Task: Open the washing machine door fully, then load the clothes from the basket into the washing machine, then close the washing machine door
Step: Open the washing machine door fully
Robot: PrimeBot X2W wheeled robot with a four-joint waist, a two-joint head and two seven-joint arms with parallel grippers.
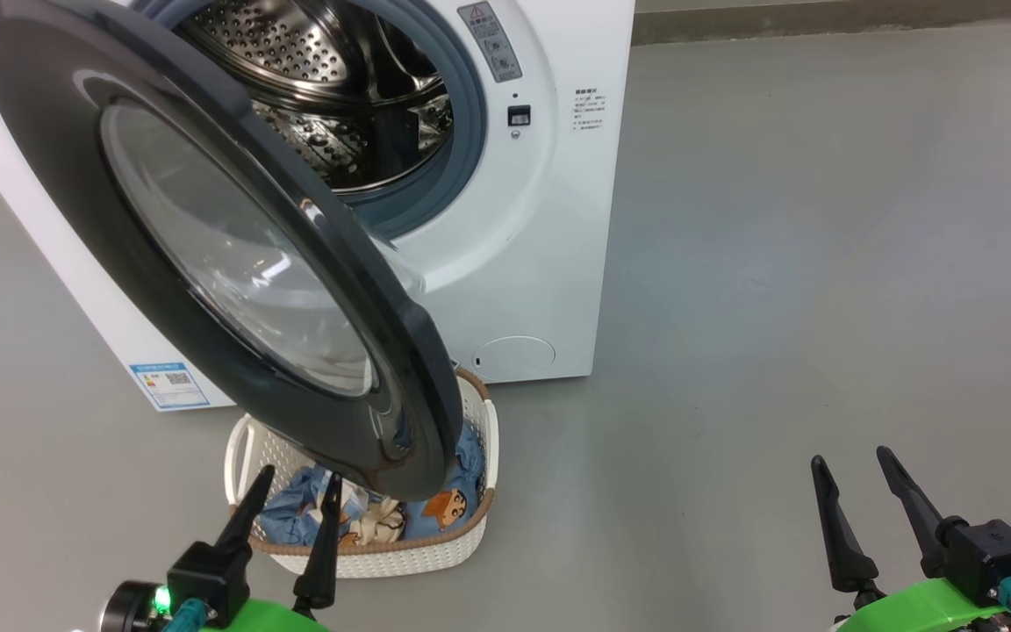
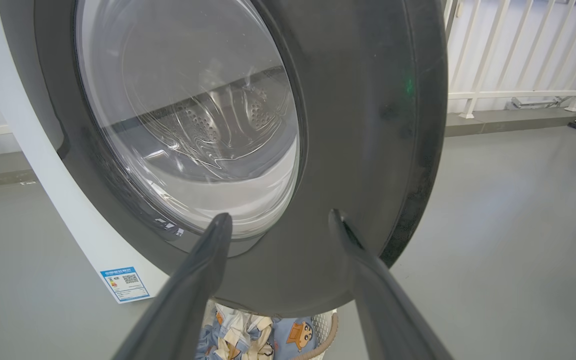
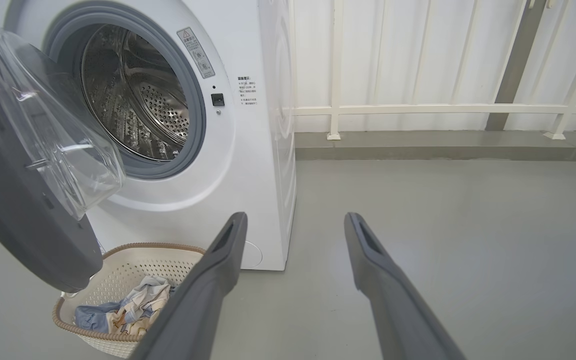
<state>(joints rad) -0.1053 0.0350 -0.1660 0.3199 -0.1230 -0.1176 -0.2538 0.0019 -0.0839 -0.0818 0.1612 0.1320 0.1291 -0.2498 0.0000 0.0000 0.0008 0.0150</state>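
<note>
Nearest, the left hand point(image 1: 298, 476) and right hand point(image 1: 849, 456) gape empty, the left near the swung-open washing machine door point(image 1: 225, 254), which overhangs the basket point(image 1: 400, 557) holding the clothes point(image 1: 444, 509) before the washing machine point(image 1: 541, 219).

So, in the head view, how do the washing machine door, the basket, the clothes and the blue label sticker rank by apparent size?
1. washing machine door, nearest the camera, so enlarged.
2. basket, partly hidden by the door.
3. clothes, partly hidden too.
4. blue label sticker.
</note>
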